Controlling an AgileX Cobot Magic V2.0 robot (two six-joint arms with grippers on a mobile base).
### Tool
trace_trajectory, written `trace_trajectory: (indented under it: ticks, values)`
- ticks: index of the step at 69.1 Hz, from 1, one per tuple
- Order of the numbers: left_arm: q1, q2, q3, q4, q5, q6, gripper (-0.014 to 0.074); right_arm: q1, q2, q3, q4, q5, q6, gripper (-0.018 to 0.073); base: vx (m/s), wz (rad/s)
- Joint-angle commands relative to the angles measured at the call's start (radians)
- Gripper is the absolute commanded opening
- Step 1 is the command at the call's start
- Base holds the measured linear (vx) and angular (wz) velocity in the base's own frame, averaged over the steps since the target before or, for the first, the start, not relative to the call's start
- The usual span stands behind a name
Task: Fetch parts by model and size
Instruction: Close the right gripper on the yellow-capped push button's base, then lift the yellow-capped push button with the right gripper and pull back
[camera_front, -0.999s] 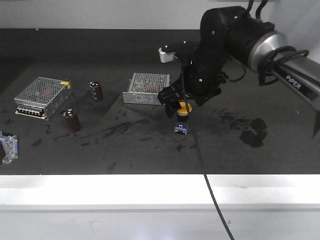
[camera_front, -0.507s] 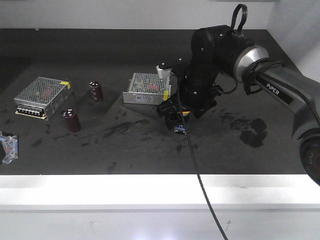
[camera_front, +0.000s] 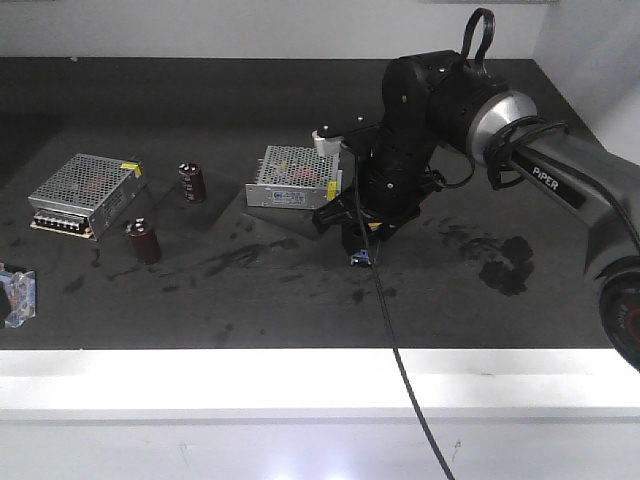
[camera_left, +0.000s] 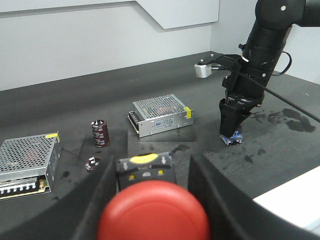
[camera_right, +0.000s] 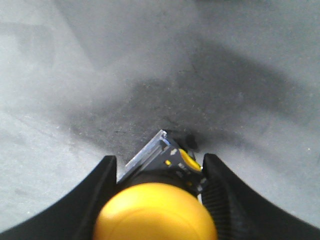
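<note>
My right gripper (camera_front: 360, 245) reaches straight down at the table's middle, and its fingers close on both sides of the yellow-capped switch (camera_front: 361, 259), which stands on the dark mat. In the right wrist view the yellow cap (camera_right: 155, 210) fills the space between the fingers of the right gripper (camera_right: 159, 159). The left wrist view shows the same gripper (camera_left: 232, 125) over the switch's blue block (camera_left: 233, 138). My left gripper (camera_left: 150, 165) holds the red-capped switch (camera_left: 152, 210) between its fingers, cap toward the camera. A clear block (camera_front: 15, 295) shows at the front view's left edge.
Two silver perforated power supplies (camera_front: 85, 192) (camera_front: 295, 175) and two maroon capacitors (camera_front: 192, 182) (camera_front: 142, 240) sit on the mat left of the right arm. A dark stain (camera_front: 505, 265) lies to its right. The table's white front edge (camera_front: 300, 380) runs along the near side.
My right gripper came down from above the yellow-capped switch and now surrounds it, hiding the cap in the front view. The left side has not moved.
</note>
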Motion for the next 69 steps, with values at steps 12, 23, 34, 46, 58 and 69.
trace_trajectory:
  ticks: [12, 23, 34, 46, 58, 69]
  values:
    - [0.001, 0.004, -0.028, -0.028, -0.058, 0.0, -0.0008, -0.003, -0.094, -0.025, -0.002, 0.007, -0.009, -0.0005, 0.0, 0.0]
    - [0.001, 0.004, -0.028, -0.028, -0.054, 0.0, -0.0008, -0.003, -0.14, -0.025, -0.002, -0.046, -0.009, -0.0005, 0.0, 0.0]
    - [0.001, 0.004, -0.028, -0.028, -0.052, -0.001, -0.0008, -0.002, -0.19, -0.017, 0.009, -0.104, -0.009, -0.0005, 0.0, 0.0]
    - [0.001, 0.004, -0.028, -0.028, -0.05, -0.001, -0.0008, -0.003, -0.324, 0.207, 0.003, -0.338, -0.009, -0.0005, 0.0, 0.0]
    - [0.001, 0.004, -0.028, -0.028, -0.05, -0.005, -0.0008, -0.002, -0.514, 0.5, 0.007, -0.625, -0.009, -0.0005, 0.0, 0.0]
    - [0.001, 0.004, -0.028, -0.028, -0.049, -0.007, -0.0008, -0.002, -0.679, 0.698, 0.007, -0.758, -0.013, -0.0005, 0.0, 0.0]
